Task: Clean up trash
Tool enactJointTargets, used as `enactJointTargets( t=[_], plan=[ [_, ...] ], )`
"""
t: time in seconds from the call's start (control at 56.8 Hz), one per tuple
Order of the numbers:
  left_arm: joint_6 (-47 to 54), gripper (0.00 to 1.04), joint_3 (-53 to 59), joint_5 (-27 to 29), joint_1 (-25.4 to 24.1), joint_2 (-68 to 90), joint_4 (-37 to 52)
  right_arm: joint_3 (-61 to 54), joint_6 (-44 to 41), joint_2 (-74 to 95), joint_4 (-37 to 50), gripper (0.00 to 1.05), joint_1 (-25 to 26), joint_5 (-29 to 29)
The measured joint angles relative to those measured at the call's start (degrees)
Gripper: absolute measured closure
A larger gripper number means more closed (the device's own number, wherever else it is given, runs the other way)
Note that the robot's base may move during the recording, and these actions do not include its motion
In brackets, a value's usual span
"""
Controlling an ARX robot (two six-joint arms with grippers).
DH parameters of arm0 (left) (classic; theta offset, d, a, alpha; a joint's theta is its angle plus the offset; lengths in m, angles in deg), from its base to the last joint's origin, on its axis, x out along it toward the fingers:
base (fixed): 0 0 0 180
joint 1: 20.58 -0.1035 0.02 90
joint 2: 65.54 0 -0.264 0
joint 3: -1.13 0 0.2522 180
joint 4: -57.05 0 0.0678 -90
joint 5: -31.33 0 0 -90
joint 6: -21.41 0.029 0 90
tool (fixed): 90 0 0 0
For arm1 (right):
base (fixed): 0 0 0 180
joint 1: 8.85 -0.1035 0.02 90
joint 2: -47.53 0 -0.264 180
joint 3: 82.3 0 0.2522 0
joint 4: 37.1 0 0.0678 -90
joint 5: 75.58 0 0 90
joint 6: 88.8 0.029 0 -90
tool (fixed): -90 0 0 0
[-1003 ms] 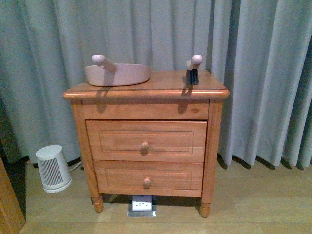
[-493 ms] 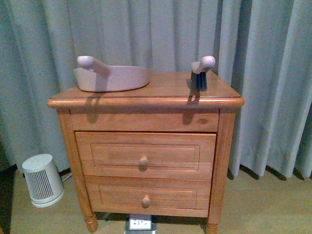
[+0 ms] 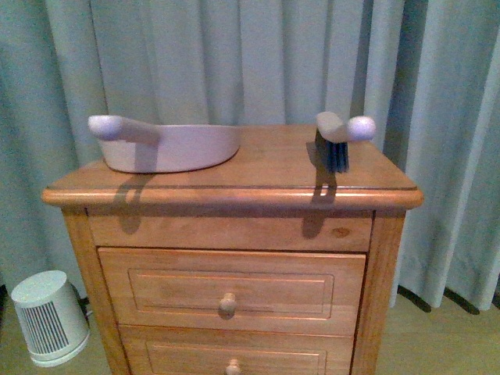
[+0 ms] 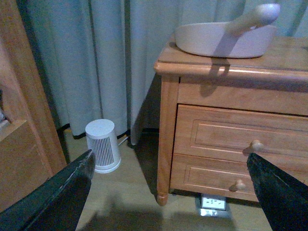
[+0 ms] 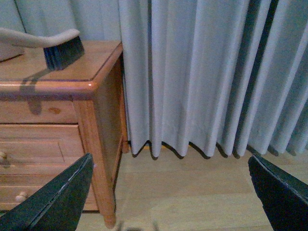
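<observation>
Where the trash lies: cannot be told. No white wad can be made out in any view, so its place relative to either claw cannot be told.
Left gripper (image 4: 169, 158): jaws spread wide at the two lower corners of its own view, with nothing between them. It hangs low to the left of the nightstand (image 3: 234, 178), facing the left leg and the drawers.
Right gripper (image 5: 169, 159): jaws likewise wide apart and holding nothing. It hangs low at the nightstand's right side, facing the right leg and the curtain (image 5: 202, 72).
Dustpan (image 3: 176, 147): beige, on the far left part of the nightstand top, with its handle reaching out to the left.
Brush (image 3: 337, 142): stands on its dark bristles near the right edge of the top, handle pointing right, well apart from the dustpan.
Hidden: the dustpan's near wall blocks its inside, and the strip of top behind it cannot be seen.
Cut off: the front view ends partway down the lower drawer (image 3: 234, 361), and the right wrist view shows only the dustpan's edge.
Heater (image 4: 102, 146): small, white and slatted, on the floor left of the nightstand, near the curtain.
Hard to make out: a small white and grey object (image 4: 213, 203) on the floor under the nightstand, too small to tell what it is.
</observation>
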Motion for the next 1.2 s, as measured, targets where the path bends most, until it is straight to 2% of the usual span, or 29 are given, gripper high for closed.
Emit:
enactJointTargets(
  t=[0.44,0.51,0.598,0.686,0.88,1.038,1.196],
  plan=[
    [-0.2,0.08,0.0,0.0,0.0,0.1,-0.1,0.0,0.0,0.0,0.0,0.07,0.0,0.0],
    [-4.0,0.08,-1.9,-3.5,-1.1,5.1,-1.7,0.0,0.0,0.0,0.0,0.07,0.0,0.0],
    [-3.2,0.08,-6.5,-6.1,-2.4,16.9,3.3,0.0,0.0,0.0,0.0,0.07,0.0,0.0],
    [0.6,0.08,-16.5,-6.4,-2.4,31.2,4.1,0.0,0.0,0.0,0.0,0.07,0.0,0.0],
    [5.6,0.08,-42.2,-1.6,2.4,58.3,-8.1,0.0,0.0,0.0,0.0,0.07,0.0,0.0],
    [3.8,0.08,-62.7,5.1,9.0,75.3,-18.0,0.0,0.0,0.0,0.0,0.07,0.0,0.0],
    [-0.6,0.08,-74.3,9.4,13.4,87.0,-21.7,0.0,0.0,0.0,0.0,0.07,0.0,0.0]
  ],
)
